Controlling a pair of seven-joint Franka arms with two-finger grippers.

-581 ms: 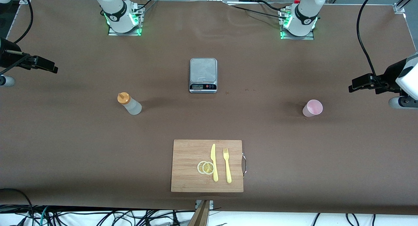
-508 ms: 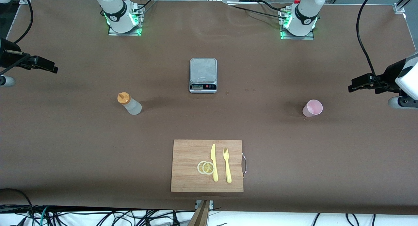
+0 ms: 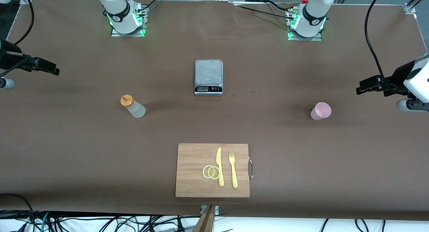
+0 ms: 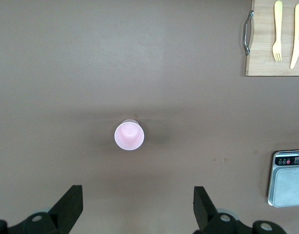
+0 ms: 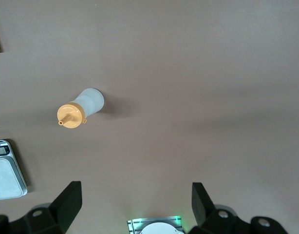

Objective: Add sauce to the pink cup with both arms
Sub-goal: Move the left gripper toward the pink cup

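The sauce bottle (image 3: 132, 106), whitish with an orange cap, stands on the brown table toward the right arm's end. It also shows in the right wrist view (image 5: 81, 109). The pink cup (image 3: 320, 111) stands upright and empty toward the left arm's end, and shows in the left wrist view (image 4: 129, 136). My left gripper (image 3: 363, 86) hangs high over the table's left-arm end, open and empty (image 4: 137, 204), apart from the cup. My right gripper (image 3: 50, 67) hangs high over the right-arm end, open and empty (image 5: 135, 202), apart from the bottle.
A grey kitchen scale (image 3: 208, 77) sits mid-table between the bottle and the cup. A wooden cutting board (image 3: 191, 158) lies nearer the front camera with a yellow knife (image 3: 219, 166), a yellow fork (image 3: 233, 169) and lemon slices (image 3: 211, 172).
My left gripper has not moved. The right arm, bottle and cup have not moved.
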